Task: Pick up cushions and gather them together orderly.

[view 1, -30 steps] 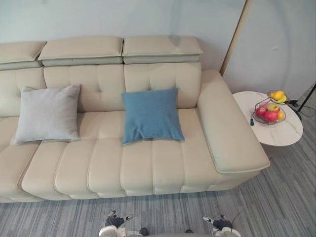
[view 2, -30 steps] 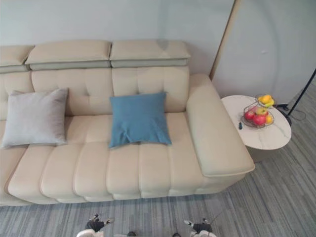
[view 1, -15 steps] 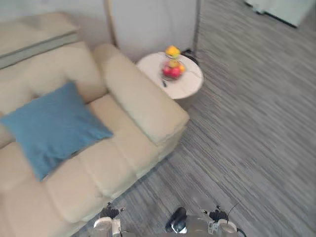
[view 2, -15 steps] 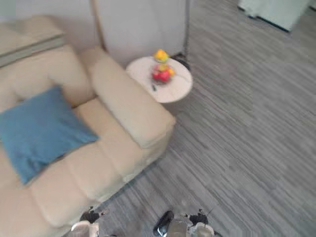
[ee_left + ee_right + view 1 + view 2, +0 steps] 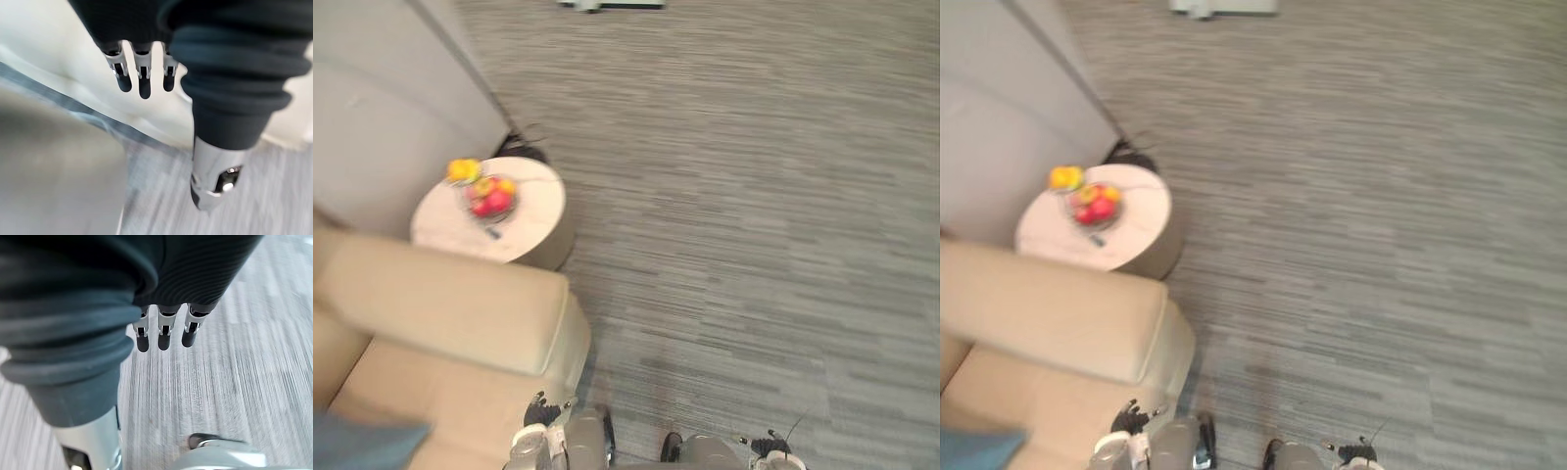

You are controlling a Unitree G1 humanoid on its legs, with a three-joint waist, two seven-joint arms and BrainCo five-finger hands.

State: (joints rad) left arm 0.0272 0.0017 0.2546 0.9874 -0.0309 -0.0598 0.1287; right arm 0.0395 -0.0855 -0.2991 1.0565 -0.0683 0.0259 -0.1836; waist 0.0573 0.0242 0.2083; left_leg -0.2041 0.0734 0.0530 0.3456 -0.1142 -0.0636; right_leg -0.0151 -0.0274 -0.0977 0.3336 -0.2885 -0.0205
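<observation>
While both hands hang empty, the one cushion in sight lies on the sofa's seat, not yet picked up.

Fingers of the left hand (image 5: 143, 81) point straight down and relaxed, with nothing between them and the thumb, and the cream sofa (image 5: 440, 304) shows just past them. The right hand (image 5: 164, 335) hangs the same way, loose and bare, over the grey carpet (image 5: 754, 196) farther from the sofa. This looks like a carrying-nothing posture, since no cushion is close enough to grasp. A corner of the blue cushion (image 5: 362, 446) shows on the sofa's seat, inward of the armrest. Beyond the armrest, a round side table (image 5: 524, 230) bears a fruit basket (image 5: 487, 196), which is no part of the job.
</observation>
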